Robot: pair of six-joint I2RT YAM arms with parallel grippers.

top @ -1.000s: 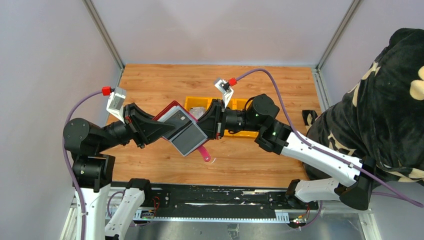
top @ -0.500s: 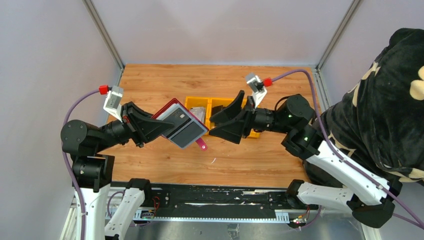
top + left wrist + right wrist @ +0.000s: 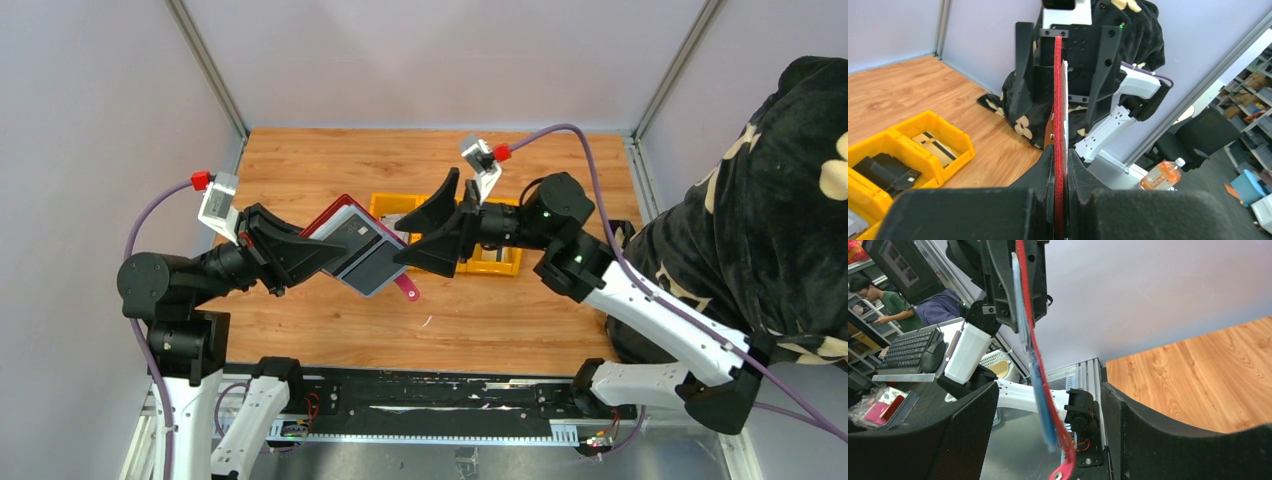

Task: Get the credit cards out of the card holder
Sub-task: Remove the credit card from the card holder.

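Observation:
The dark red card holder (image 3: 345, 222) hangs unfolded above the table with my left gripper (image 3: 318, 252) shut on its left edge. Its grey-blue lining faces up, and its pink tab (image 3: 405, 290) hangs from the lower corner. The credit cards show as a dark card (image 3: 354, 233) in the upper half and a grey one (image 3: 373, 265) in the lower half. In the left wrist view the holder (image 3: 1058, 115) stands edge-on between the shut jaws. My right gripper (image 3: 415, 240) is open at the holder's right edge. In the right wrist view the holder (image 3: 1040, 375) passes between its spread fingers without touching them.
A yellow three-compartment bin (image 3: 500, 266) sits on the wooden table behind and below the right gripper. Flat card-like items lie in its compartments (image 3: 935, 145). A dark patterned blanket (image 3: 780, 200) lies at the table's right edge.
The right gripper opened wide, drew back to the right away from the holder, then returned to its right edge. The left gripper kept the holder and shifted slightly left.

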